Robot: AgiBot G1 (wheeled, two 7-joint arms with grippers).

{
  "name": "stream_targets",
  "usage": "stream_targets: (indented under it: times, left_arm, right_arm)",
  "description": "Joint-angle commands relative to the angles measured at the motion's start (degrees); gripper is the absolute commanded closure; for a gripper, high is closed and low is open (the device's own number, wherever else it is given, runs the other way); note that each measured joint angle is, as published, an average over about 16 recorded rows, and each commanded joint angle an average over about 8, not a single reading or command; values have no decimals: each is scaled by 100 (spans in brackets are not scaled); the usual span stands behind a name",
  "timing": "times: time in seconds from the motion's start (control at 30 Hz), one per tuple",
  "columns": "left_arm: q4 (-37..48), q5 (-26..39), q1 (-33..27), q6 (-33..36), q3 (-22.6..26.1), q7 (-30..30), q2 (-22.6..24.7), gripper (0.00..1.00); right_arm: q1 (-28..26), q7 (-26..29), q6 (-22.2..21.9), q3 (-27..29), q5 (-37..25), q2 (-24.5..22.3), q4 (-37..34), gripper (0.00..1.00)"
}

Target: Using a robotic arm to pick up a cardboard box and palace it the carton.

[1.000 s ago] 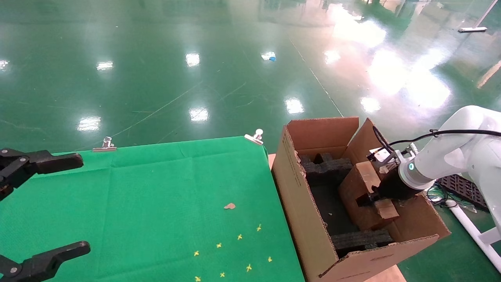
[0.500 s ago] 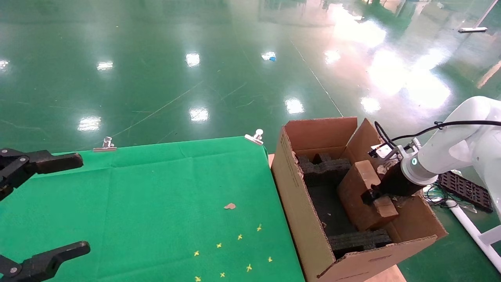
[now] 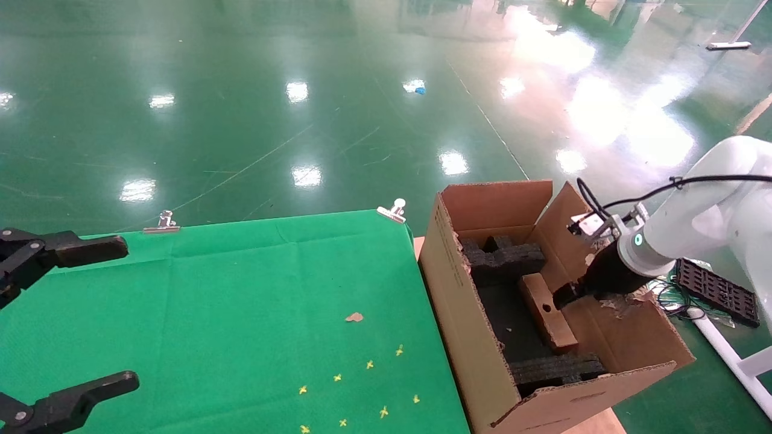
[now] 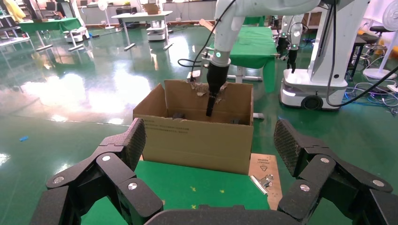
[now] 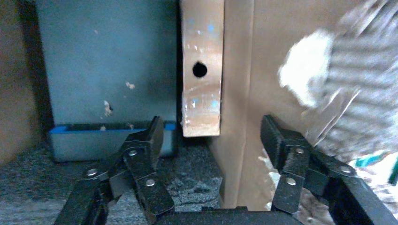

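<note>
The large brown carton [image 3: 464, 313] stands right of the green table, with black foam blocks [image 3: 503, 259] inside. The slim cardboard box [image 3: 546, 310] rests on edge in the carton between the foam blocks, its round hole facing up. My right gripper [image 3: 564, 295], on the white arm [image 3: 681, 232], is open and empty inside the carton, just behind the box's near end and apart from it. In the right wrist view the box [image 5: 201, 70] lies ahead of the open right gripper [image 5: 213, 138], beside the carton's wall. My left gripper [image 3: 128, 313] is parked open over the table's left.
The green cloth table [image 3: 241, 313] carries a small brown scrap [image 3: 354, 317], yellow marks and metal clips [image 3: 393, 211] at its far edge. The carton's torn flap [image 3: 621, 301] lies by the right wrist. The left wrist view shows the carton [image 4: 197, 136] past the open left gripper [image 4: 211, 138].
The right gripper held the box tilted over the carton; it has let go and opened, and the box has dropped onto its edge between the foam blocks. The left arm has not moved.
</note>
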State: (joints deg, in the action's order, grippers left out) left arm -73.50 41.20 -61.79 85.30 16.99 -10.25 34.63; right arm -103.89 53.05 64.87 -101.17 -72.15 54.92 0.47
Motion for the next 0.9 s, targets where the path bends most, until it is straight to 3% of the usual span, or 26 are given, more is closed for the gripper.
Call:
stream_targets:
  times: [0.03, 0.27, 0.5, 0.9]
  left_arm:
    - [0, 0, 0, 0, 1, 0, 0, 0]
    - [0, -2, -1, -1, 3, 1, -1, 0]
    - [0, -4, -1, -2, 5, 3, -2, 0]
    - [2, -6, -1, -5, 8, 5, -3, 0]
  right_arm:
    - [-54, -13, 0, -2, -2, 10, 6, 0]
    - [-1292, -418, 700, 5, -5, -38, 122, 0]
    - [-2367, -941, 783, 120, 133, -115, 212, 0]
    - [-2837, -1376, 535, 219, 182, -162, 324, 0]
